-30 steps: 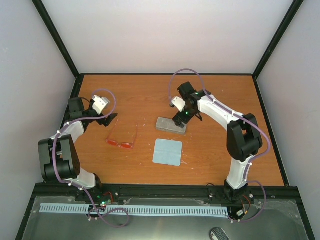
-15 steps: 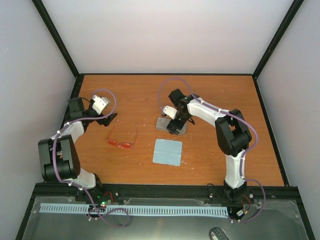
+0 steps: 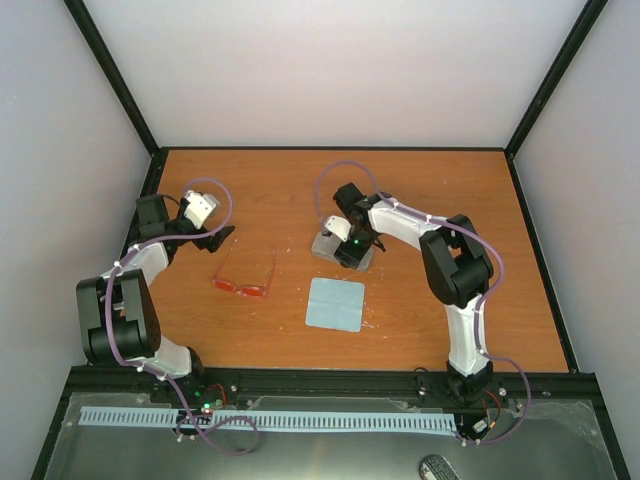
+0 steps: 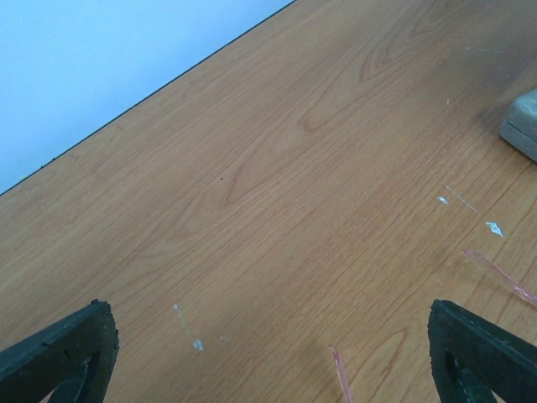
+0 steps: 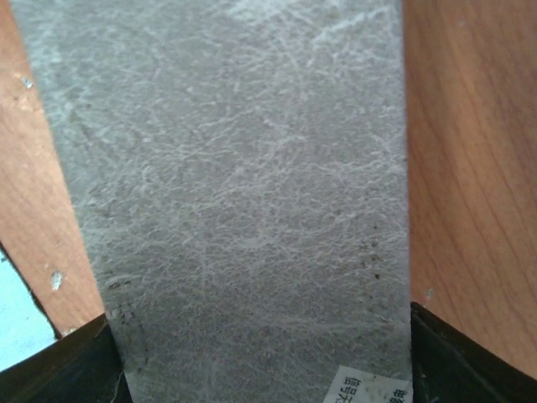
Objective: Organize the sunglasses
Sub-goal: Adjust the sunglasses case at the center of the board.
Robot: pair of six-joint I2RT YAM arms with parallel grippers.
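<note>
Red-orange and thin-framed, the sunglasses (image 3: 245, 280) lie on the wooden table (image 3: 450, 200) left of centre, lenses toward the arm bases and temple arms unfolded, pointing away. The left gripper (image 4: 268, 323) hangs just beyond them, jaws spread wide with nothing between; two temple tips show low in its wrist view. The right gripper (image 5: 260, 332) is down over the closed grey case (image 5: 235, 185), one finger (image 5: 75, 361) at each long side, and whether they squeeze it cannot be told. A light blue cloth (image 3: 335, 304) lies just beside the case, on its near side, apart from the sunglasses
</note>
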